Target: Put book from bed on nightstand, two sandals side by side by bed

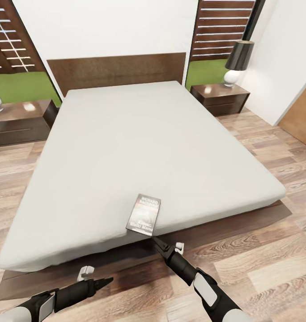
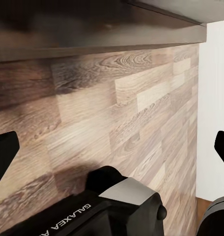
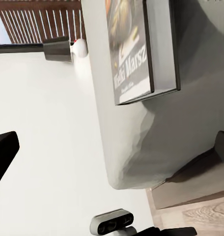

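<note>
One book [image 1: 144, 214] lies flat on the bed [image 1: 126, 147] at its foot edge, cover up. Just short of that edge the right gripper [image 1: 158, 243] points at the book, fingers apart and holding nothing. Beside the bed's foot, the left gripper [image 1: 101, 282] hangs over the plank floor [image 1: 269, 255], fingers also spread. Two nightstands [image 1: 220, 98] flank the headboard, each bearing a lamp [image 1: 237, 62]

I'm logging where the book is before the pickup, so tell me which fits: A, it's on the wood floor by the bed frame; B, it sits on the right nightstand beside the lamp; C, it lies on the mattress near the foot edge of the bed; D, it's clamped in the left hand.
C: the book lies flat on the bed close to its foot edge, with the right hand just short of it.
</note>
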Tool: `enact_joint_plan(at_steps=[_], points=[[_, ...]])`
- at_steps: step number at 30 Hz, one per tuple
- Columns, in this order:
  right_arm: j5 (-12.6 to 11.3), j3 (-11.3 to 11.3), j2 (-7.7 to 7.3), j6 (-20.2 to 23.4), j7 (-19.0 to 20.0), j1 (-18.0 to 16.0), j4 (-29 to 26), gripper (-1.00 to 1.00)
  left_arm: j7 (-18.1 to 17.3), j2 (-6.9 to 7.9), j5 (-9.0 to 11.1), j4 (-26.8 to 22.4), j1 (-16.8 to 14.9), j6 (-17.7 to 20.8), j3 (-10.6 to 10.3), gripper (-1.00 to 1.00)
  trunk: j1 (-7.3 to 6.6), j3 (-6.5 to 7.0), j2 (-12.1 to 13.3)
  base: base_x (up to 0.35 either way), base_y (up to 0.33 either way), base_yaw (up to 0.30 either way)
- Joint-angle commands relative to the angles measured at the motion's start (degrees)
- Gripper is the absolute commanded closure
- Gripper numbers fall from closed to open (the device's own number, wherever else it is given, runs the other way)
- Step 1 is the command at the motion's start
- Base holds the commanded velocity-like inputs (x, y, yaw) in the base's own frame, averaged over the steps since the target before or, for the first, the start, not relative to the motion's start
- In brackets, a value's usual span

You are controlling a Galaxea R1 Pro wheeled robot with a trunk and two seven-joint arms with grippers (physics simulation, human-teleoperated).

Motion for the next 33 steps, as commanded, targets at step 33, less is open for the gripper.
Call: enact_joint_plan(at_steps=[33], points=[[-0.62, 0.16, -0.02, 0.53, 0.05, -0.03, -0.08, -1.0, -0.17, 0.01, 0.31, -0.01, -0.02, 0.24, -0.22, -1.0, 0.01, -0.03, -0.01, 0.047, 0.014, 0.0]])
